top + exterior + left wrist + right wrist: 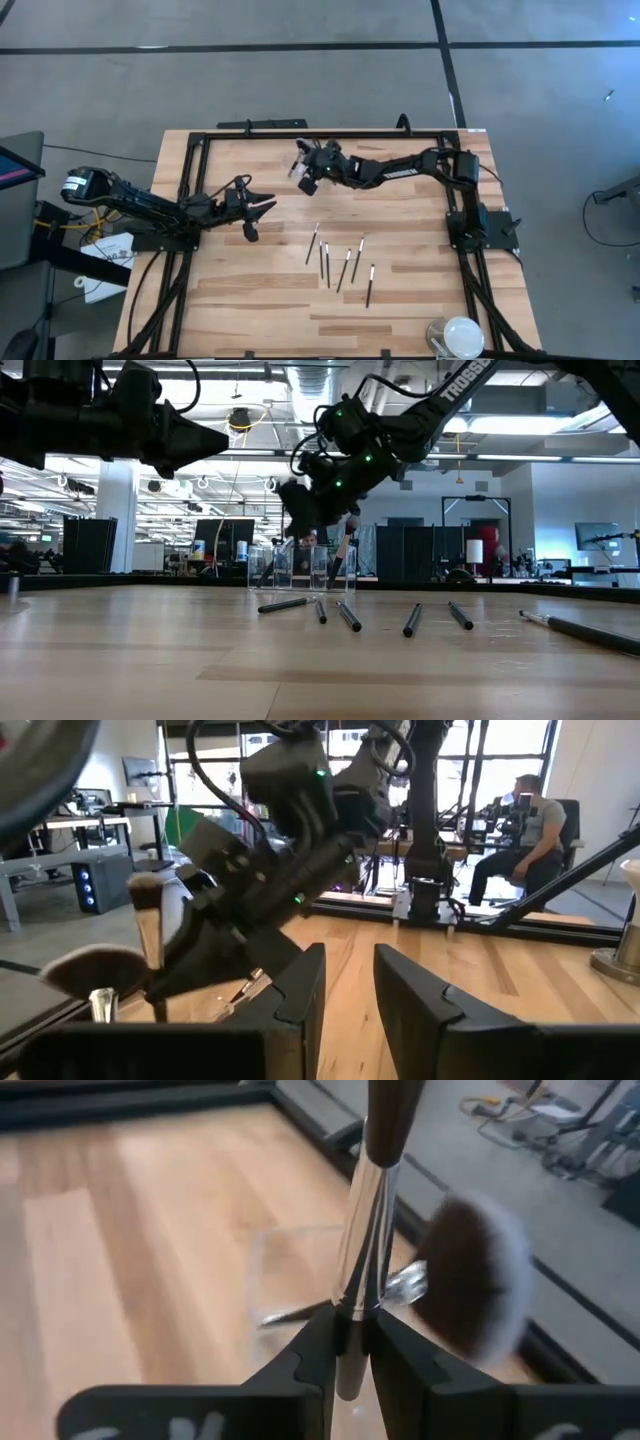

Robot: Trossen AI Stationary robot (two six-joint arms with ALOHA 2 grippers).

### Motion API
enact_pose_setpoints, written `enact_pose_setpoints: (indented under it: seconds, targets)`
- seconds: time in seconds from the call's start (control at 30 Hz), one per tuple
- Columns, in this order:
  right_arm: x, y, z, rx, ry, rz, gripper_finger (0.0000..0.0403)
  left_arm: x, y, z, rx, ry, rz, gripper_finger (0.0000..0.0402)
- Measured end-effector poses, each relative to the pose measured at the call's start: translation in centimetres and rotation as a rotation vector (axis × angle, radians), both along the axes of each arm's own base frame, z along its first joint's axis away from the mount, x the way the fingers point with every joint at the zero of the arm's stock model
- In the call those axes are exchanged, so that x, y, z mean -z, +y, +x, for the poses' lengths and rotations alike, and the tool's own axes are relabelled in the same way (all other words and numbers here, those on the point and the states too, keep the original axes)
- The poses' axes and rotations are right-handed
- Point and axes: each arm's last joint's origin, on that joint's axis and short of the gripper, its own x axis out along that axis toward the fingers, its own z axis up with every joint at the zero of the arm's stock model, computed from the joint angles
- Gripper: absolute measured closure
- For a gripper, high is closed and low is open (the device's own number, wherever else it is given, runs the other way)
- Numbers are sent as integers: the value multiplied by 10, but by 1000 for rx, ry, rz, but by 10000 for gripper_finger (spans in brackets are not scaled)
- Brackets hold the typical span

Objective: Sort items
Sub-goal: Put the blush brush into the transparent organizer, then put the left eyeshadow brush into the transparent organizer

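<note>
**Sort part done: 1 brush over the holder, 6 loose on the table**

Right gripper (350, 1342) at the far middle of the light wooden slatted table (260, 300), above the small clear plastic holder (300, 568). Fingers just easing open around a slim makeup brush with a silvery ferrule and brown bristle head (372, 1230), held roughly upright, bristles up, handle end pointing down at the holder. Not yet released, as far as the views show.

Already in the holder: a fluffy fan-shaped brush with a dark head fading to pale tips (470, 1275), leaning beside the held brush. Left wrist view shows the held, flat-topped brush as well. Exact count in the holder cannot be told.

Left to do: 6 thin black-handled brushes (340, 262) lying loose in a fanned row at table centre, nearer than the holder, all apart from each other and from both grippers. Judgement: roughly a third to a half along.

Left gripper (250, 208) hovers over the left middle of the table, fingers apart, holding nothing.

Round white-and-clear disc (462, 335) sits at the near right corner, well apart from the work
</note>
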Motion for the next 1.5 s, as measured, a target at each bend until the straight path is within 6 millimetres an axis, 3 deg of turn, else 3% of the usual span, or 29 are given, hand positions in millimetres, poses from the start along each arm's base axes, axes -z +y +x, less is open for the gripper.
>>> enact_pose_setpoints:
  seconds: [0.3,0.5,0.77,0.93,1.1,1.23,1.5]
  targets:
    - [-4,0,1,-2,-22,-5,295,1,0,0,1,4,-5,316]
    - [-7,3,0,-11,-21,-13,262,2,-1,0,27,-13,-127,316]
    - [-61,36,-13,-81,-50,-22,251,22,-6,8,129,135,-237,313]
    - [-110,69,-37,-164,-65,-42,257,31,-15,35,119,219,-246,292]
    - [-139,100,-57,-235,-90,-28,258,47,-26,71,78,302,-236,258]
    - [-144,119,-65,-261,-88,28,255,57,-30,91,3,308,-304,251]
    - [-137,141,-62,-316,-67,40,261,84,-34,116,-18,376,-332,271]
